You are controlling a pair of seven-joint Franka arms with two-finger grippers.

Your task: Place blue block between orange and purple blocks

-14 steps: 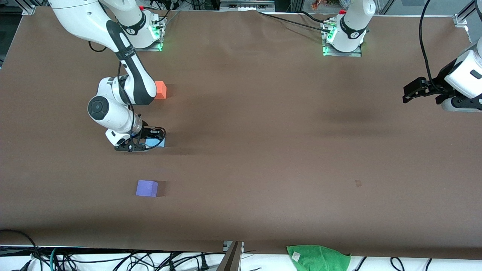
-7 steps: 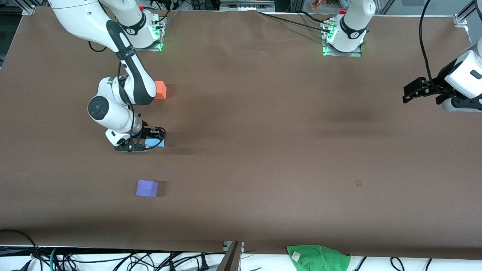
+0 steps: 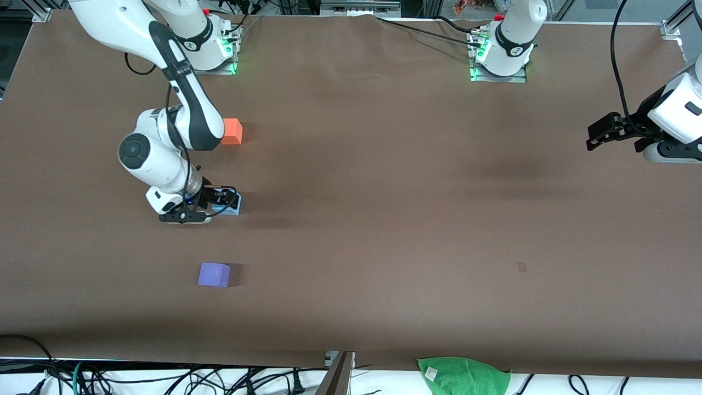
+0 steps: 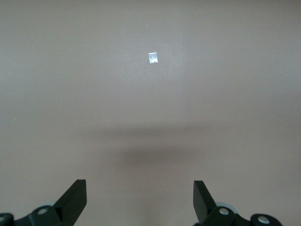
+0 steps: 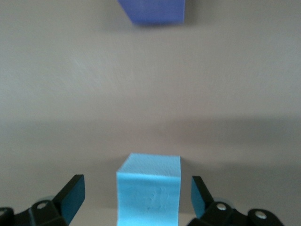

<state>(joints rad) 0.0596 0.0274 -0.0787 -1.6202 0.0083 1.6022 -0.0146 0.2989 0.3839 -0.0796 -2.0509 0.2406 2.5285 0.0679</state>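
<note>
1. Right wrist view: small matte sky-blue cube (image 5: 149,188) resting on brown bench (image 5: 235,94), midway between spread fingers of right end effector (image 5: 136,197), untouched and released.
2. Sits between bright orange cube (image 3: 232,131) and violet-purple cube (image 3: 214,274), nearer front camera than orange.
3. Left end effector (image 4: 139,200) spread, empty, waiting over left arm's end.

The right tool (image 3: 211,204) is spread wide around the blue block (image 5: 148,188), with a gap at each finger, seemingly clear of its sides. Bare desk (image 3: 384,219) runs from the blue block to the purple block (image 3: 214,274) and to the orange block (image 3: 232,131). The left tool (image 3: 595,137) waits over the desk's left-arm end.
</note>
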